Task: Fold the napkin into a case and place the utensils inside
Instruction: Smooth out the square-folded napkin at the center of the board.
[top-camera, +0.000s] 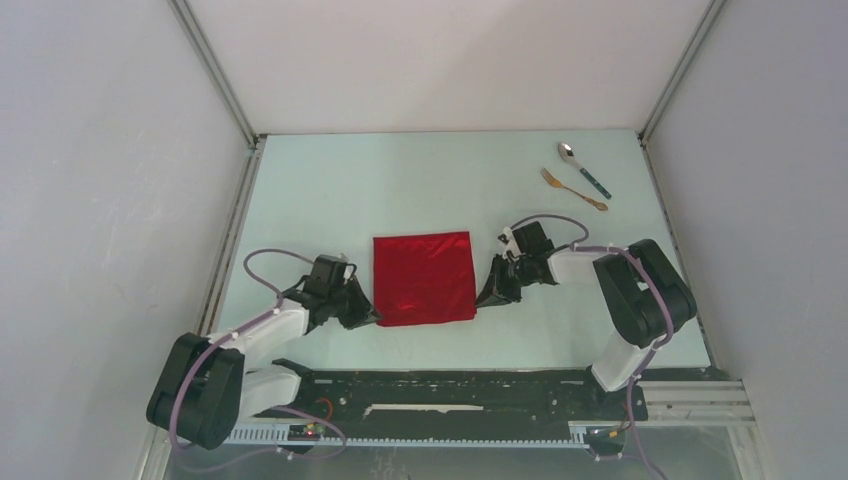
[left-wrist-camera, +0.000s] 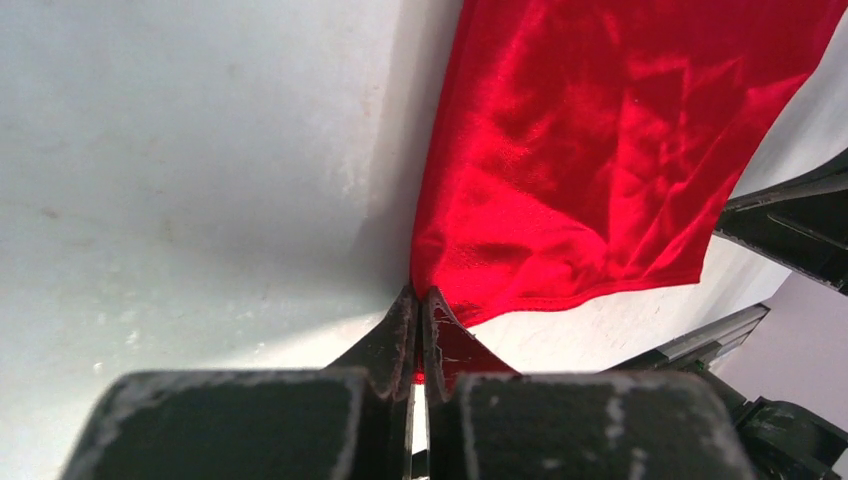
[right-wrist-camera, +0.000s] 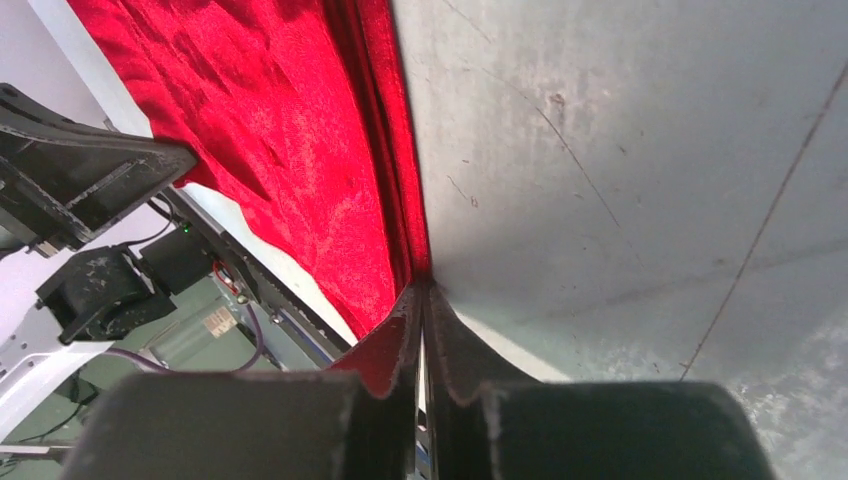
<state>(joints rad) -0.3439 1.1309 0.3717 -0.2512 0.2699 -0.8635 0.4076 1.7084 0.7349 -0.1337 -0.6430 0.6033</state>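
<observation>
The red napkin (top-camera: 424, 277) lies on the table as a near-square cloth between my two grippers. My left gripper (top-camera: 372, 318) is shut on its near left corner; the left wrist view shows the napkin (left-wrist-camera: 600, 150) pinched between the tips of my left gripper (left-wrist-camera: 421, 296). My right gripper (top-camera: 486, 298) is shut on its near right corner; the right wrist view shows the napkin (right-wrist-camera: 300, 160) with layered edges running into my right gripper (right-wrist-camera: 422, 290). The spoon (top-camera: 584, 167) with a teal handle and the gold fork (top-camera: 573, 189) lie at the far right.
White walls (top-camera: 110, 200) close in the table on three sides. The black rail (top-camera: 450, 385) with the arm bases runs along the near edge. The right arm's body (top-camera: 640, 290) stands near the right wall.
</observation>
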